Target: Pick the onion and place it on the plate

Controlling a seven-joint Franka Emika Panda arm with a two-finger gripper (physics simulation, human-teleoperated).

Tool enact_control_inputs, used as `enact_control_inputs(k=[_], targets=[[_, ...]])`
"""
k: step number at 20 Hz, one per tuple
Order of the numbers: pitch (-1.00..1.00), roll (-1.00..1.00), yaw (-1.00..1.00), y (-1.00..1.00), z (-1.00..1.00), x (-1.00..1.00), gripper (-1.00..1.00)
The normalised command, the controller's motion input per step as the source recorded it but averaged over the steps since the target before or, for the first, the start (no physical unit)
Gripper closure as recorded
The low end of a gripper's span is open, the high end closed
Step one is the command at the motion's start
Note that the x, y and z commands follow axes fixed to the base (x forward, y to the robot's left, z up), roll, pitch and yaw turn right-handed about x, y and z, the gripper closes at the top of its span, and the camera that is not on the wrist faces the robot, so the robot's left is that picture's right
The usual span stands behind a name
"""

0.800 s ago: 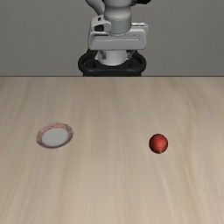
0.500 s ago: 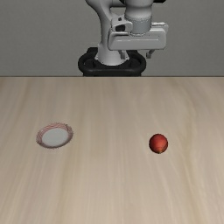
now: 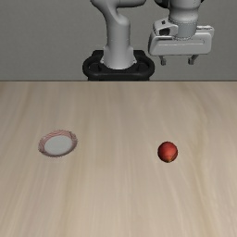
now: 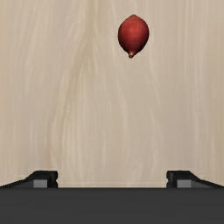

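A small red onion lies on the wooden table toward the exterior view's right. A small plate with a pink rim and pale centre sits on the table toward the exterior view's left. My gripper hangs high above the table's far edge, behind the onion, with its fingers spread and nothing between them. In the wrist view the onion lies well ahead of my fingertips, slightly off the centre line, and the gripper is open.
The robot base stands at the far edge of the wooden table. A grey wall rises behind it.
My hand has swung from above the base toward the exterior view's right, now standing behind the onion. Onion and plate have not moved.
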Motion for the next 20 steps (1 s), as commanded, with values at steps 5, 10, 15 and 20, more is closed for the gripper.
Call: enact_control_inputs(k=[5,10,15,20], targets=[[0.0,0.0,0.0,0.0,0.0,1.0,-1.0],[0.0,0.0,0.0,0.0,0.0,1.0,-1.0],[0.0,0.0,0.0,-0.2,0.0,0.8,-1.0],[0.0,0.0,0.0,-0.4,0.0,0.6,-1.0]])
